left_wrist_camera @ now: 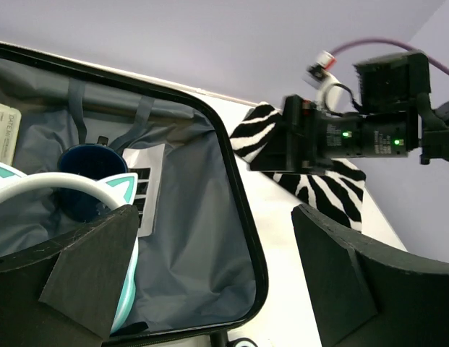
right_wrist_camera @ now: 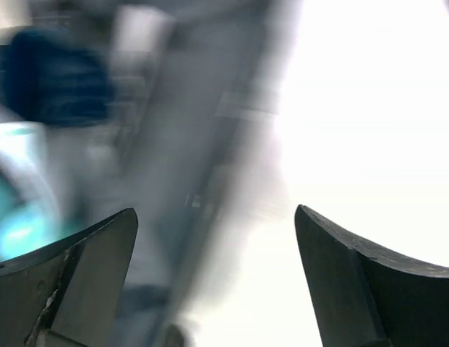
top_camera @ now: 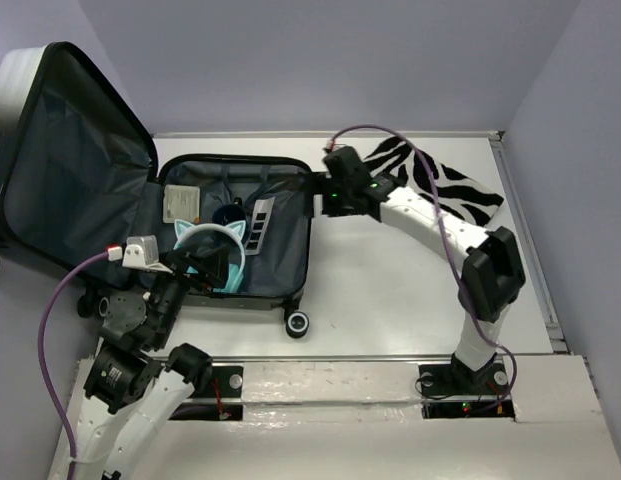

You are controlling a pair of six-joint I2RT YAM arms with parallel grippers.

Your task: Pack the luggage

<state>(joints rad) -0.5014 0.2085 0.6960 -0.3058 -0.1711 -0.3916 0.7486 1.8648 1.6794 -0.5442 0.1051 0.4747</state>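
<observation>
Your luggage (top_camera: 311, 240) lies open on the left of the desk (top_camera: 390, 290), base flat, grey lining up. Its long axis runs near to far: the wheels point toward the arm bases and the other end toward the back wall. The lid (top_camera: 70, 170) stands raised on the left side.

In the base you have a teal cat-ear headband (top_camera: 218, 234) at the near left and a dark blue cup (top_camera: 227, 213) just behind it. A printed card (top_camera: 180, 205) sits in the far left corner, and a white sheet (top_camera: 258, 222) with black bars lies near the middle. A zebra pouch (top_camera: 450, 185) lies outside on the desk, under the right arm.

Your left claw (left_wrist_camera: 213, 217) hangs over the near left of the base, spread wide and gripping nothing, with the headband just beside one finger. Your right claw (right_wrist_camera: 217, 217) is at the far right rim, also spread wide and empty; its view is blurred.
</observation>
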